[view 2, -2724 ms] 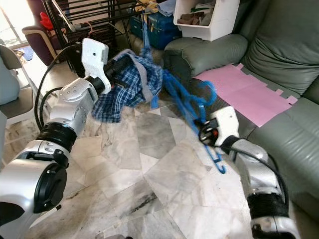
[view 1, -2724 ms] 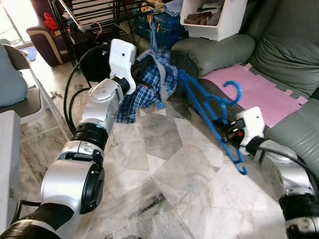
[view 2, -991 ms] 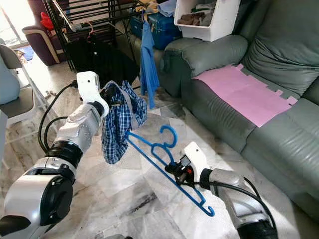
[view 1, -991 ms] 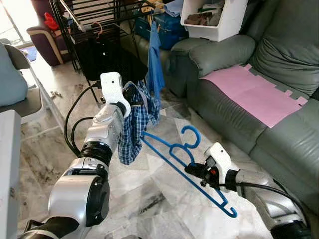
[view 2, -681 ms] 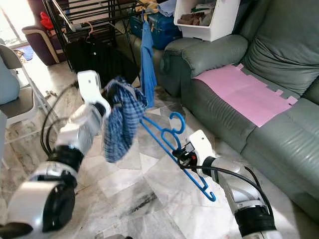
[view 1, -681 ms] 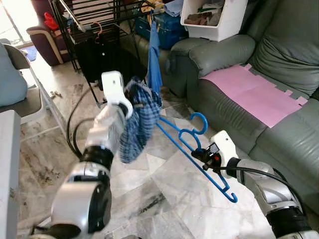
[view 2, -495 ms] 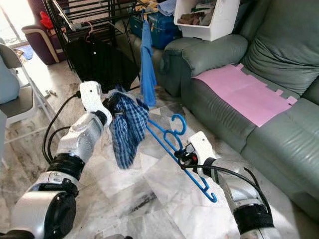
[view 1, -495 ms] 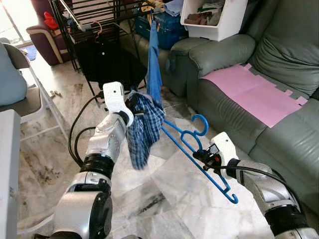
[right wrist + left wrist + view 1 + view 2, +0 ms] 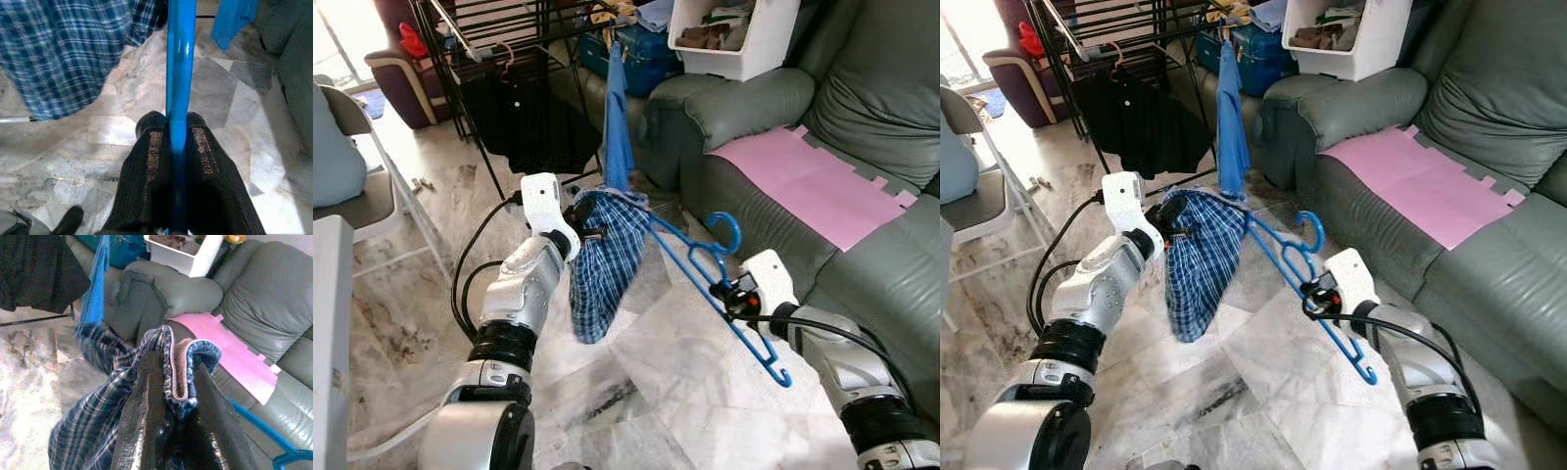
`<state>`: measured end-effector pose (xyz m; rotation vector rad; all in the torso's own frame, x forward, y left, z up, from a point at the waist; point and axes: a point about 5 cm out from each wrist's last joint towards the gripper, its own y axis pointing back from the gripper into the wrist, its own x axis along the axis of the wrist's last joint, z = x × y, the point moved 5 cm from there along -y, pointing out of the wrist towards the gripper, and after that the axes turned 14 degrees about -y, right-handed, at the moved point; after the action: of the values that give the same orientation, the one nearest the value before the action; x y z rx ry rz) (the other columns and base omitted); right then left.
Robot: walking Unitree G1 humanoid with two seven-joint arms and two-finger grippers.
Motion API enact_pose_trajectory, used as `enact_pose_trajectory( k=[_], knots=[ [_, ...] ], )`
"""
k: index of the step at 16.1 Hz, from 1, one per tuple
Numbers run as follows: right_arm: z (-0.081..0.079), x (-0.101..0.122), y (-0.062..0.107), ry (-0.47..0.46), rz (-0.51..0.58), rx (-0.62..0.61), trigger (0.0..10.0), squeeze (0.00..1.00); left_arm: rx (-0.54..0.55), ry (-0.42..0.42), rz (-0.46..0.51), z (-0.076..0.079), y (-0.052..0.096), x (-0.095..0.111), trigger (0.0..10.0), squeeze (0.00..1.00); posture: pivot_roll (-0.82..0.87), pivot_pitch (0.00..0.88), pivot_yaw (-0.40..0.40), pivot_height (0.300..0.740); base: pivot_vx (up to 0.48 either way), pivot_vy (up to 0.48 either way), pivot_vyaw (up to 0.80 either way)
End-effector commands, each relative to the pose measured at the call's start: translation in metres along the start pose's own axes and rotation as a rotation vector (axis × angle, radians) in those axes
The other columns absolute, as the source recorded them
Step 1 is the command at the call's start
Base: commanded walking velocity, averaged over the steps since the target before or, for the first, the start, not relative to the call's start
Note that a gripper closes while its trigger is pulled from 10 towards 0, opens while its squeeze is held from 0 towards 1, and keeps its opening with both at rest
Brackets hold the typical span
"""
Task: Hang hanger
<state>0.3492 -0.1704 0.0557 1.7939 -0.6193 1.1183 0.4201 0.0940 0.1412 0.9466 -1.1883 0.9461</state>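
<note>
Nearest, the right gripper (image 9: 740, 299) is clamped tight on the lower bar of the blue plastic hanger (image 9: 705, 266), both black fingers (image 9: 151, 147) pressed flat against the bar with no gap. Hanger is held out over the grey marble floor (image 9: 636, 382), tilted, its hook (image 9: 724, 227) pointing up toward the sofa side and its far tip reaching into the cloth. Just beyond, the left gripper (image 9: 582, 233) is closed on a bunched fold at the waistband of the blue plaid garment (image 9: 603, 264); the rest of the garment hangs loose below it. Judgement: step in hand is threading the hanger end into the garment opening, not yet the hanging itself. Whether the tip is inside the opening or merely against the fabric cannot be told. Next move calls for sliding the hanger further through while the left side keeps the opening spread. Farther back stands the black metal drying rack (image 9: 499, 39), carrying a black shirt (image 9: 524, 117) and a blue shirt (image 9: 617, 117), beside the grey-green leather sofa (image 9: 783, 98).
</note>
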Motion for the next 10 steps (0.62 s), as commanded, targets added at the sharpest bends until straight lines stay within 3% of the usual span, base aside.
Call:
enact_pose_trajectory(
  k=[1,3,4,5,6,10],
  knots=[
    [0.008,0.007,0.001,-0.007,0.031,-0.035,10.0,0.0,-0.038,-0.008,0.035,0.005,0.003,0.009,10.0,0.0,-0.16,0.0,0.038,0.74,0.0,0.0,0.0],
    [0.026,0.011,0.003,-0.074,0.075,-0.111,10.0,0.0,-0.127,0.009,0.061,0.015,0.008,0.013,10.0,0.0,-0.15,0.0,0.037,0.74,0.0,0.0,0.0],
    [0.049,0.016,0.01,-0.152,0.124,-0.208,10.0,0.0,-0.237,0.014,0.086,0.027,0.016,0.017,10.0,0.0,-0.15,0.0,0.036,0.74,0.0,0.0,0.0],
    [0.058,0.019,0.013,-0.182,0.147,-0.245,10.0,0.0,-0.283,0.014,0.094,0.032,0.021,0.018,10.0,0.0,-0.15,0.0,0.036,0.74,0.0,0.0,0.0],
    [0.083,0.023,0.025,-0.271,0.201,-0.345,10.0,0.0,-0.403,0.027,0.1,0.043,0.035,0.019,10.0,0.0,-0.15,0.0,0.036,0.74,0.0,0.0,0.0],
    [0.109,0.036,0.041,-0.348,0.285,-0.446,10.0,0.0,-0.685,0.063,0.059,0.071,0.067,0.013,10.0,0.0,-0.14,0.0,0.032,0.74,0.0,0.0,0.0]
  ],
)
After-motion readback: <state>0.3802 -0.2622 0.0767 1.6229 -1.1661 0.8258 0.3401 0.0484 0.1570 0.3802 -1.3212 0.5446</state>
